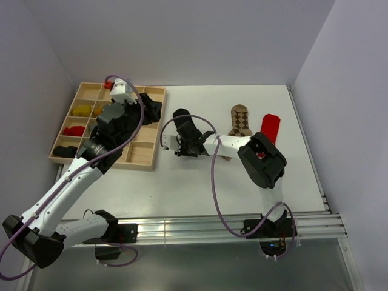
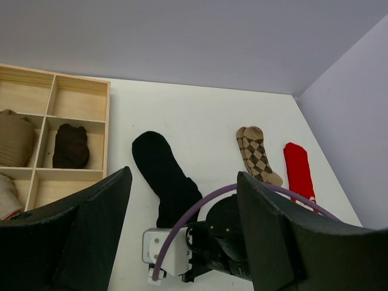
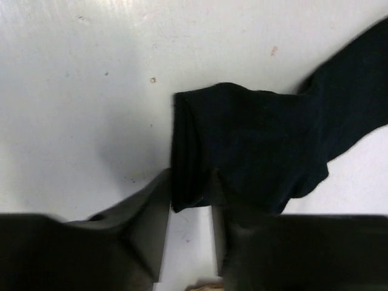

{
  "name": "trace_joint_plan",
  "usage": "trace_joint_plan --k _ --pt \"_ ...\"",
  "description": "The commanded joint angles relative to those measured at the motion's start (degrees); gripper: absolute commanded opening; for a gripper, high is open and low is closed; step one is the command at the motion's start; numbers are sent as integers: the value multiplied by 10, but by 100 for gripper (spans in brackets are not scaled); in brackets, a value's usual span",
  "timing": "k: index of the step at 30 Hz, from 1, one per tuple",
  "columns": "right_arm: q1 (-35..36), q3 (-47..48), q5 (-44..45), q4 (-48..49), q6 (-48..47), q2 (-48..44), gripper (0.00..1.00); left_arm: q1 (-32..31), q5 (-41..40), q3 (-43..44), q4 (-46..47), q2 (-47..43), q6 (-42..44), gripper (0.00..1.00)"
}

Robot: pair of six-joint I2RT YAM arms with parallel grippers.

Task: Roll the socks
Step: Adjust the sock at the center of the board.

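Top external view first: the worktop [image 1: 182, 188] is white, and 3 socks lie on its far half. The black sock [image 1: 182, 118] sits near the middle, the argyle sock [image 1: 240, 119] lies to its right, and the red sock [image 1: 270, 127] is just beside that one, nearest the right wall. The argyle and red ones are flat, and the black one is well apart from the other 2.

From the right wrist, the right fingers [image 3: 142, 230] are down on the worktop [image 3: 79, 91], grasping the near edge of the black sock [image 3: 254, 139]. A bunched fold of dark cloth fills the narrow gap between them, and the rest of the sock trails off to the upper right.

On the left, a wooden tray [image 1: 142, 151] with compartments sits on the worktop near the left wall. A yellow bundle [image 1: 82, 111] and a small red bundle [image 1: 74, 130] lie in separate compartments of its left column. The left fingers [image 1: 151, 110] hang above the tray's far right corner.

From the left wrist, the left fingers [image 2: 97, 230] are spread wide and released, with nothing between them. Beyond them I can see the black sock [image 2: 160, 170], the argyle sock [image 2: 257, 154], the red sock [image 2: 298, 167], the tray [image 2: 108, 127], and a dark brown bundle [image 2: 70, 145] in 1 compartment.
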Motion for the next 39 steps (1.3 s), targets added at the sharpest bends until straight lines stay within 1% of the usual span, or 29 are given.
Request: trace_joint_plan --k 1,3,4,5,7,8,9,10,11,12,13,14,15,16,17,18,19,21,23,25,28,30,33,35,39 --pt "-2 39 -10 -62 -12 25 32 2 27 -13 22 6 16 75" --pt "-8 58 -53 -118 -8 31 28 3 33 -19 29 11 15 74" --pt "-12 78 -72 -138 -6 32 24 3 34 -25 30 13 15 74" --pt "-17 86 -94 -176 -3 31 22 3 32 -29 32 13 14 74" --pt "-38 106 -168 -218 -5 25 18 3 30 -44 42 13 8 73" --pt "-46 110 -193 -257 -5 22 18 3 31 -51 47 11 7 72" --pt "-55 115 -245 -280 -17 17 17 3 30 -57 54 5 5 72" --pt "-72 123 -268 -302 -23 15 16 3 33 -70 67 1 3 71" --pt "-81 128 -291 -355 -34 14 16 2 38 -78 75 -2 4 70" --pt "-90 135 -342 -386 -60 16 16 2 40 -86 80 -11 5 70" --pt "-108 152 -364 -416 -74 20 16 2 47 -104 108 -15 7 70" --pt "-117 163 -387 -488 -92 25 16 2 62 -115 120 -23 10 70" --pt "-125 175 -404 -526 -129 45 16 0 66 -126 133 -28 14 69" --pt "-132 199 -433 -561 -144 57 15 -2 70 -152 148 -31 16 68" --pt "-144 209 -445 -624 -159 82 15 -10 83 -166 177 -36 21 69" --pt "-150 220 -456 -656 -194 95 15 -15 85 -180 192 -37 29 68" --pt "-153 235 -467 -683 -204 107 14 -20 88 -204 204 -37 35 68" --pt "-167 224 -469 -695 -189 126 14 -42 88 -226 239 -34 51 68" --pt "-169 211 -471 -695 -193 132 15 -65 93 -258 274 -28 65 67" --pt "-175 205 -485 -694 -184 145 14 -83 100 -289 299 -22 84 68" --pt "-189 209 -510 -694 -168 158 15 -126 101 -325 341 1 109 70" --pt "-202 215 -532 -694 -150 168 15 -137 105 -334 360 28 119 71" --pt "-217 221 -559 -694 -128 183 15 -160 116 -347 385 68 131 75" --pt "-223 223 -569 -694 -116 190 15 -171 131 -346 396 104 138 78" --pt "-232 216 -581 -695 -107 202 15 -185 168 -330 421 172 151 80"
